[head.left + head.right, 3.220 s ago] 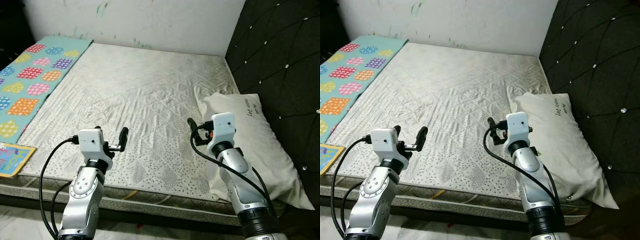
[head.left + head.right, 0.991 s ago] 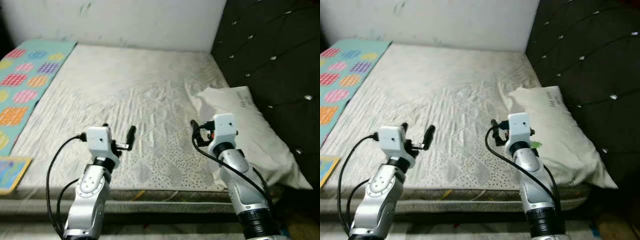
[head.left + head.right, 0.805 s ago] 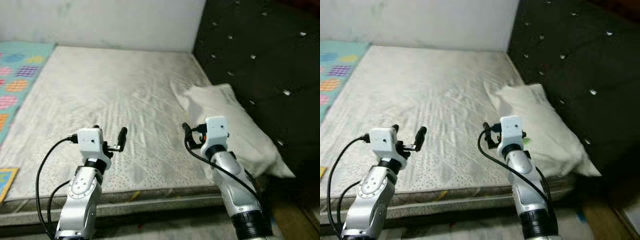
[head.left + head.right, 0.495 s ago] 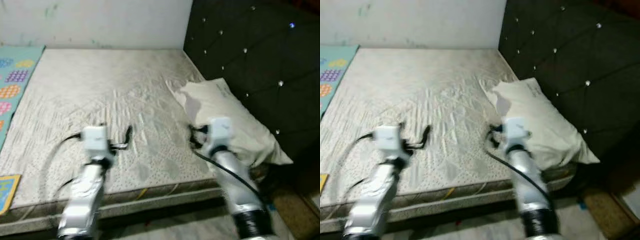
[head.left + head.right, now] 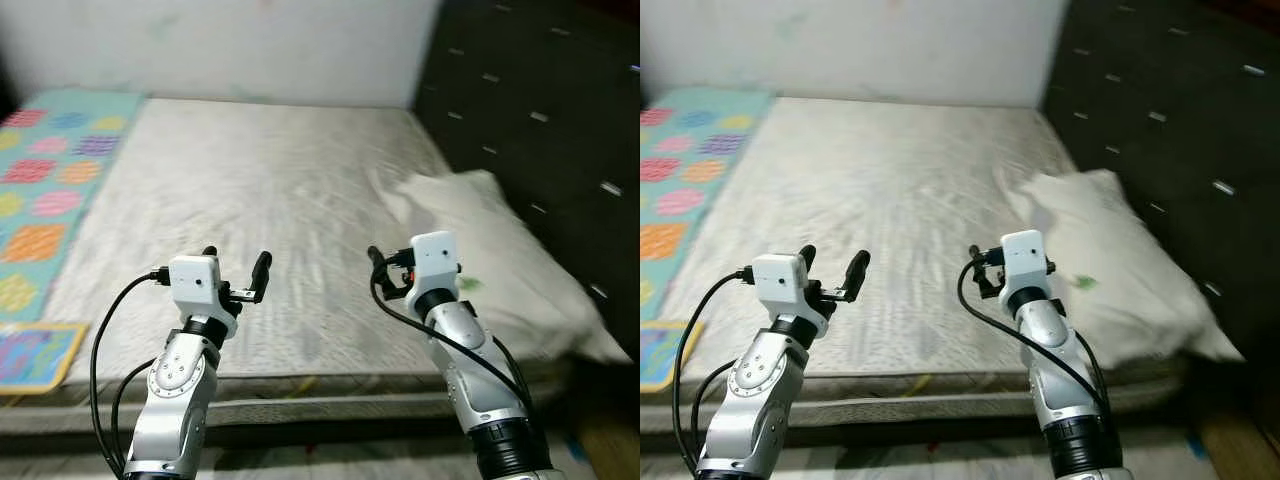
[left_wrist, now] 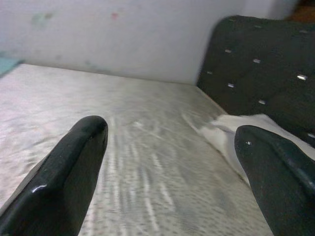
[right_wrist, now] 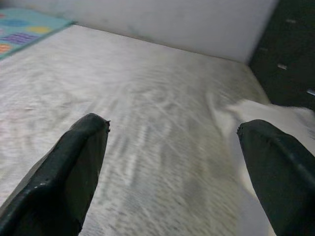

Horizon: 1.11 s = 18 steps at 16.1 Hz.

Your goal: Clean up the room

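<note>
A bare pale mattress lies before me with a white pillow on its right side, against the headboard. A small green speck sits on the pillow. My left gripper is held up over the mattress's front edge, open and holding nothing. My right gripper hangs level with it, just left of the pillow, also open with nothing between its fingers. The left wrist view looks across the mattress past its own gripper to the pillow.
A black tufted headboard walls off the right side and a white wall the far end. A colourful patterned blanket covers the mattress's left strip. A bright picture book lies at the front left corner.
The whole picture swung right toward the headboard, then back left, so the camera turned. Both arms keep the same raised pose with open fingers. The pillow has not moved.
</note>
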Available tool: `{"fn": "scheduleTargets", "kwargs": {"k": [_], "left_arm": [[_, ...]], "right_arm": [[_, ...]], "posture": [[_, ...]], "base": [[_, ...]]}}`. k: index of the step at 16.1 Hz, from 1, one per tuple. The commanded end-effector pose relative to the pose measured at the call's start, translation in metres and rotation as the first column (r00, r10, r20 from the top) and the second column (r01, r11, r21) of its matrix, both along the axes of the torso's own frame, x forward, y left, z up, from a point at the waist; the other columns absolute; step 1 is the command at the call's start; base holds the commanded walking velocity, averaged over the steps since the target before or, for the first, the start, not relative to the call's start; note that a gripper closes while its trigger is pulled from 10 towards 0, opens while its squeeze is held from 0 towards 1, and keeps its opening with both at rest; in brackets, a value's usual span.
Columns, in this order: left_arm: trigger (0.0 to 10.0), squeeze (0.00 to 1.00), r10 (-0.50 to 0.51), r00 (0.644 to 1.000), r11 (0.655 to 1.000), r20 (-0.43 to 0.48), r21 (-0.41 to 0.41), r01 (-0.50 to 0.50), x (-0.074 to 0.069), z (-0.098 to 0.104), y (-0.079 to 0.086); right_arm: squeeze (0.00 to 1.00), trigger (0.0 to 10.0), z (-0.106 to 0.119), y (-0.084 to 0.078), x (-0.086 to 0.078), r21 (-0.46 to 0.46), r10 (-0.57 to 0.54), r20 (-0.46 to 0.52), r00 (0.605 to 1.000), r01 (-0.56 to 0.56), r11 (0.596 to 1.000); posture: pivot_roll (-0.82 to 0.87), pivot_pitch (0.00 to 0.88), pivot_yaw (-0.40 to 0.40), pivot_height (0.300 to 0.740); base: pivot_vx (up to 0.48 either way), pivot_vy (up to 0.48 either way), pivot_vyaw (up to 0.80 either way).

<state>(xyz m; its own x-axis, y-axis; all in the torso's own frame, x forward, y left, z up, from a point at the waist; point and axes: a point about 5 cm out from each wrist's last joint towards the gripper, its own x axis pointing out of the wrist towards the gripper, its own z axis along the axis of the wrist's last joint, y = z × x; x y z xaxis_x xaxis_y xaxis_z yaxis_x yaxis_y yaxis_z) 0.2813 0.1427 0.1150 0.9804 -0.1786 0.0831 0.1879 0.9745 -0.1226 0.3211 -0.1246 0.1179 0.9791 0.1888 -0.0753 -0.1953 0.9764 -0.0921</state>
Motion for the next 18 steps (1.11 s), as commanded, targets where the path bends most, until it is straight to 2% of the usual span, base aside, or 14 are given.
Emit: {"fn": "scheduleTargets", "kwargs": {"k": [1, 7, 9, 18], "left_arm": [[10.0, 0.00, 0.002, 1.000, 1.000, 0.010, 0.003, -0.002, 0.0002, 0.0021, 0.0022], [10.0, 0.00, 0.003, 1.000, 1.000, 0.003, 0.005, -0.003, 0.0008, 0.0011, 0.0023], [10.0, 0.00, 0.019, 1.000, 1.000, -0.023, 0.019, -0.019, 0.0016, -0.0021, 0.0034], [10.0, 0.00, 0.058, 0.998, 0.998, -0.037, -0.001, -0.058, 0.0036, -0.0042, 0.0081]], "right_arm": [[0.00, 10.0, 0.0029, -0.0010, 0.0015, -0.004, -0.006, 0.013, 1.000, 0.006, 1.000], [0.00, 10.0, 0.0016, -0.0014, 0.0014, -0.008, -0.006, 0.010, 1.000, 0.006, 1.000], [0.00, 10.0, 0.0006, -0.0021, 0.0008, -0.014, -0.003, 0.009, 1.000, 0.003, 1.000], [0.00, 10.0, -0.0024, -0.0047, 0.0017, -0.013, -0.010, 0.001, 1.000, 0.010, 1.000]], "posture": [[-0.09, 0.028, -0.051, 0.740], [-0.09, 0.029, -0.050, 0.740], [-0.09, 0.029, -0.050, 0.740], [-0.09, 0.021, -0.052, 0.740]], "base": [[0.285, 0.000, 0.00], [0.284, 0.000, 0.00], [0.000, 0.000, 0.00], [0.000, 0.000, 0.00]]}}
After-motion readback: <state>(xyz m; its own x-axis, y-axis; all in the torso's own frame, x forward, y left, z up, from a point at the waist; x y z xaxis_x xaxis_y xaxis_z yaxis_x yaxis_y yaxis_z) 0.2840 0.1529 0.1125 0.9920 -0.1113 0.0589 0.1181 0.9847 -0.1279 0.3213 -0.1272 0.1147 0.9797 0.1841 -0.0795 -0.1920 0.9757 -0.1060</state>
